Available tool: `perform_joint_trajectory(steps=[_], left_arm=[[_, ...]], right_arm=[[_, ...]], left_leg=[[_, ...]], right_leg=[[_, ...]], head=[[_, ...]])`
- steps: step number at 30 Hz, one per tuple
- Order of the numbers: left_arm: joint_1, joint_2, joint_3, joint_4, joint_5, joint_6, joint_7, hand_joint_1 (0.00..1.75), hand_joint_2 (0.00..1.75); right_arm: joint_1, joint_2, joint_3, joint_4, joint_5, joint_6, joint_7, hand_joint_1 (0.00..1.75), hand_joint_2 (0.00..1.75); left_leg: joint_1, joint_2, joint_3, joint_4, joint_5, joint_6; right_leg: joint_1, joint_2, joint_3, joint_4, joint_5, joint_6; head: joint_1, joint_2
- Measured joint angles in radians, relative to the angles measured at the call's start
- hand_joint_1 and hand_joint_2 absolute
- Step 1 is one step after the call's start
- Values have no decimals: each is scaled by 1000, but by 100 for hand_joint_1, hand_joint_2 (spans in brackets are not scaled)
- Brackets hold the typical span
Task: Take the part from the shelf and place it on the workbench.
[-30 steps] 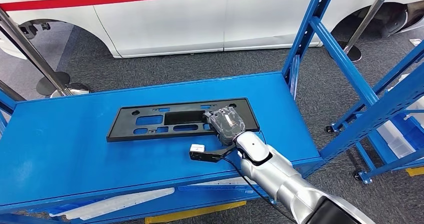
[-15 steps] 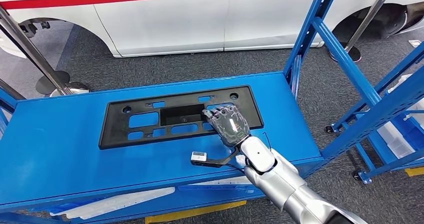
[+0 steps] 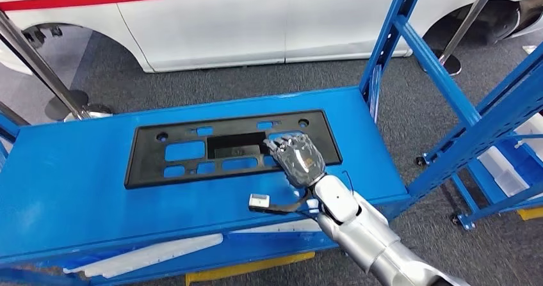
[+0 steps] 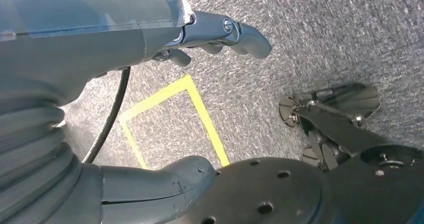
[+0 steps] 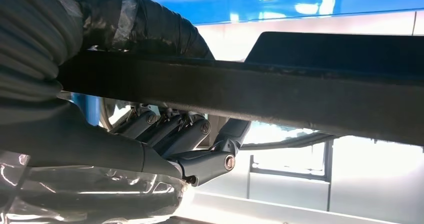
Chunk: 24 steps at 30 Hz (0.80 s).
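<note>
1. The black plastic panel, a long flat part with rectangular cut-outs, hangs roughly level above the blue shelf deck. The right hand grips it at its near long edge, toward one end, probably so the plate lifts without tipping off the rack.

2. The right wrist view shows the hold: the panel's edge runs as a dark bar between the thumb on one side and the curled fingers on the other, so the digits are clamped on the part.

3. The left hand hangs over grey carpet and yellow floor tape, clear of the work. Its fingers are bent loosely, apart from the thumb, with nothing between them.

4. Judged from this, the part is picked and carriage to the workbench is still ahead.

5. Hard to read: the panel's underside, whether its far end touches the deck, and any workbench. The blue rack upright stands just beyond the panel's right end, a likely snag.
</note>
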Motion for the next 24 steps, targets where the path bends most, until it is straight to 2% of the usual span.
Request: perform_joint_trajectory(steps=[2,3,4,6,7,8,9,10,11,12,13,14,17,18,19,20,22,23,24], left_arm=[[0,0,0,0,0,0,0,0,175],[0,0,0,0,0,0,0,0,175],[0,0,0,0,0,0,0,0,175],[0,0,0,0,-1,0,0,0,175],[0,0,0,0,-1,0,0,0,175],[0,0,0,0,-2,0,0,0,175],[0,0,0,0,-2,0,0,0,175],[0,0,0,0,-2,0,0,0,175],[-1,1,0,0,-2,0,0,0,175],[-1,1,0,0,-2,0,0,0,175],[-2,1,0,-1,-3,1,0,0,175],[-2,2,0,-1,-3,1,0,0,175],[-2,3,0,-1,-4,1,0,0,175],[-3,4,0,-1,-5,1,0,0,175],[-4,4,0,-1,-6,1,-1,0,175],[-5,4,0,-2,-7,1,-1,0,175],[-5,6,0,-3,-9,1,-1,0,175],[-5,7,0,-3,-9,1,-1,0,175],[-5,7,0,-3,-10,1,-2,0,175]], right_arm=[[2,-2,-1,-8,-9,2,-3,175,175],[2,-2,-1,-12,-11,3,-4,175,175],[2,-2,-1,-17,-15,4,-4,175,175],[3,-2,-1,-24,-26,7,-8,175,175],[5,-2,-1,-27,-33,10,-11,175,175],[8,-2,-1,-30,-40,12,-13,175,175],[10,-2,-1,-33,-44,13,-15,175,175],[12,-2,-2,-37,-48,15,-17,175,175],[13,-2,-2,-42,-54,16,-19,175,175],[14,-3,-3,-48,-62,19,-22,175,175],[16,-3,-4,-55,-74,23,-27,175,175],[18,-4,-5,-63,-87,27,-33,175,175],[27,-6,-6,-89,-121,38,-50,175,175],[32,-8,-6,-98,-128,40,-54,175,175],[36,-9,-6,-106,-133,42,-58,175,175],[40,-10,-6,-113,-138,43,-60,175,175],[49,-12,-6,-127,-143,44,-63,175,175],[54,-13,-6,-132,-145,45,-63,175,175],[58,-14,-6,-136,-146,45,-63,175,175]], left_leg=[[3,-1,-5,6,-6,-10],[5,-3,-12,22,-25,-15],[7,-5,-26,59,-56,-20],[10,-8,-72,182,-134,-29],[12,-9,-93,241,-160,-32],[13,-9,-102,275,-168,-34],[14,-9,-93,269,-155,-36],[16,-9,-64,225,-125,-36],[17,-9,-23,154,-93,-36],[17,-12,17,83,-72,-36],[15,-16,44,32,-57,-32],[13,-20,56,4,-53,-29],[9,-20,42,-5,-33,-12],[9,-17,35,-8,-22,-5],[10,-13,25,-11,-10,4],[10,-10,13,-13,2,12],[5,-7,-16,-11,24,21],[2,-5,-31,-9,35,23],[-1,-4,-47,-7,44,24]], right_leg=[[-2,1,-3,-8,6,-13],[-3,0,-5,-13,11,-22],[-5,0,-9,-17,17,-30],[-4,0,-21,-17,27,-39],[-3,0,-29,-16,32,-40],[-3,0,-38,-14,37,-39],[-3,0,-47,-11,42,-38],[-4,1,-55,-7,47,-35],[-5,2,-64,-2,52,-31],[-5,4,-71,1,57,-26],[-5,5,-76,3,63,-19],[-4,5,-79,3,70,-12],[-5,7,-83,-5,90,7],[-6,7,-87,-1,80,11],[-6,7,-96,21,47,15],[-7,6,-108,62,-1,17],[-6,6,-133,182,-95,20],[-6,6,-138,232,-111,21],[-5,6,-130,258,-105,19]], head=[[0,0],[0,0],[0,0],[0,0],[0,0],[0,0],[0,0],[0,0],[0,0],[0,0],[0,0],[0,0],[0,0],[0,0],[0,0],[0,0],[1,0],[1,0],[0,0]])
